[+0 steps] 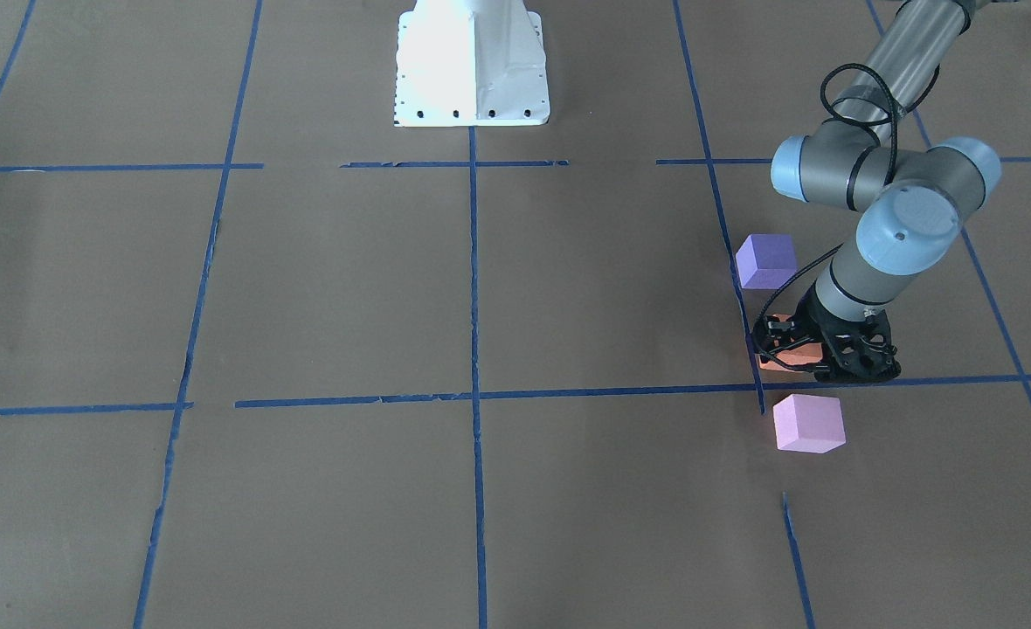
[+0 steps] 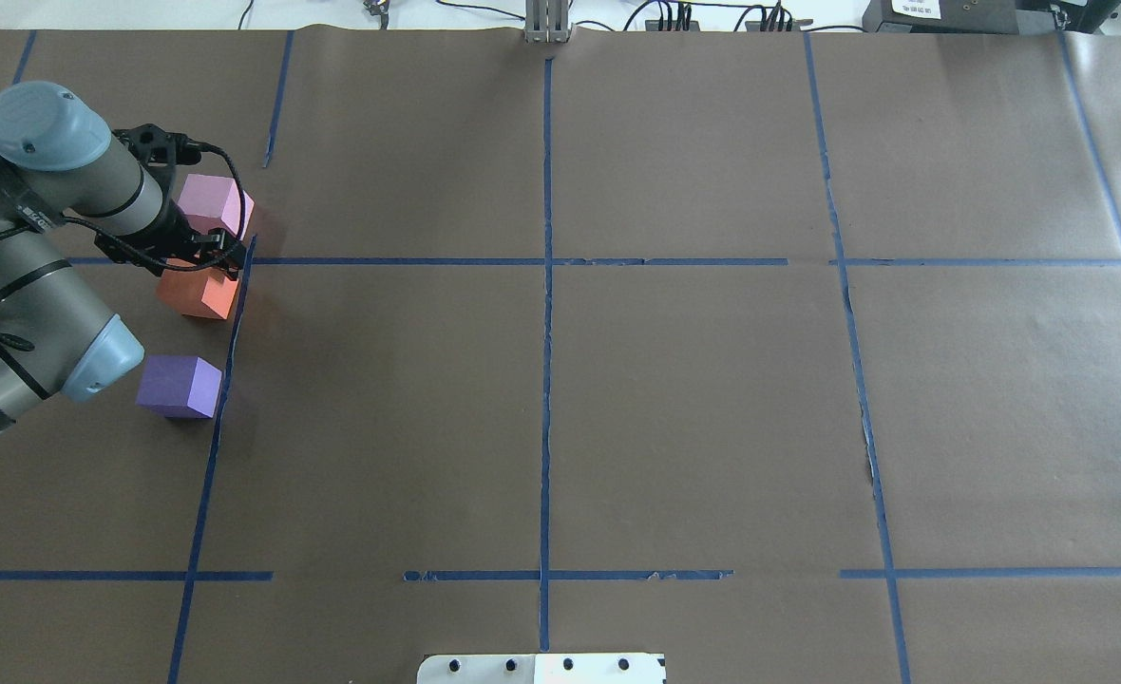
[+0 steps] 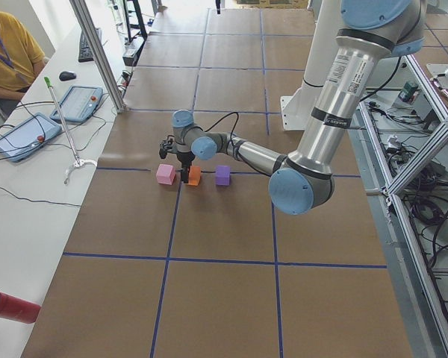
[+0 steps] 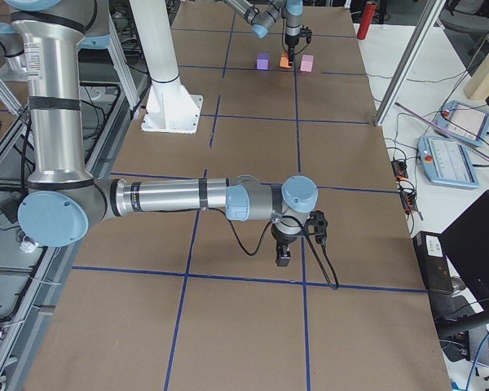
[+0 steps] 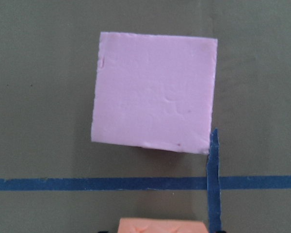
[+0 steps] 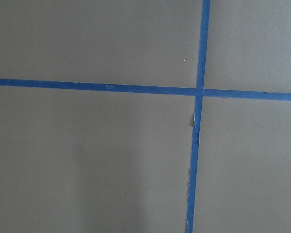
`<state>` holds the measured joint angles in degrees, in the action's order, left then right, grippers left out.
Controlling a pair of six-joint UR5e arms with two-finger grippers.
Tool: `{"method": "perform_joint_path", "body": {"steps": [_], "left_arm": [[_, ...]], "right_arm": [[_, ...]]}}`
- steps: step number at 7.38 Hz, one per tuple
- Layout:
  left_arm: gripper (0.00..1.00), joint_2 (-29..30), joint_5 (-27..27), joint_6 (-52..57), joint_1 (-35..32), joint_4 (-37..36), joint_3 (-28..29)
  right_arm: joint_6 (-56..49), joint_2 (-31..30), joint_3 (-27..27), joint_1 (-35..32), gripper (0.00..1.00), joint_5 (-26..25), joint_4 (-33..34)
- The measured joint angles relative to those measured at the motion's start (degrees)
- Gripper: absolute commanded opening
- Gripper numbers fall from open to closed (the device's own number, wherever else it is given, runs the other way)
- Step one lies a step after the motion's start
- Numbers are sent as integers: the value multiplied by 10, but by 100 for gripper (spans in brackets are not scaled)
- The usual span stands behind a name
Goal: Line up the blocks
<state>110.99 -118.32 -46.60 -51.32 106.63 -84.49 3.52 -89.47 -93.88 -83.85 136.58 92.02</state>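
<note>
**Left gripper down over the orange cube, mid-row between the other two.**

Front-facing view: the left gripper (image 1: pixel 793 356) is down at the brown paper-covered counter (image 1: pixel 349 288), its jaws either side of the small orange foam cube (image 1: pixel 797 353); they stand released. The dark violet-purple foam cube (image 1: pixel 765 260) lies near it on the robot's side. The pale pink-lilac foam cube (image 1: pixel 808 423) lies near it on the other side, across a line of the blue tape grid (image 1: pixel 473 393). Overhead view: the three cubes sit apart in a rough row at the counter's left, orange in the middle. Right side view: the right gripper (image 4: pixel 284 257) hangs low over the counter, well apart from the cubes — clenched or released cannot be told. Left wrist view: the pink-lilac cube fills the centre, with the orange cube's top at the bottom edge. Right wrist view: only crossing tape on paper.
</note>
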Motion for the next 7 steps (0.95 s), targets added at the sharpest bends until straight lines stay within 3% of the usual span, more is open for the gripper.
{"method": "perform_joint_path", "body": {"steps": [2,4,7], "left_arm": [[100,-2,-15,15,-32,-6,-23],[100,-4,-34,96,-105,-52,-62],[100,-76,-40,370,-246,-93,-68]], "right_arm": [[0,0,0,0,100,0,0],[0,0,0,0,100,0,0],[0,0,0,0,100,0,0]]}}
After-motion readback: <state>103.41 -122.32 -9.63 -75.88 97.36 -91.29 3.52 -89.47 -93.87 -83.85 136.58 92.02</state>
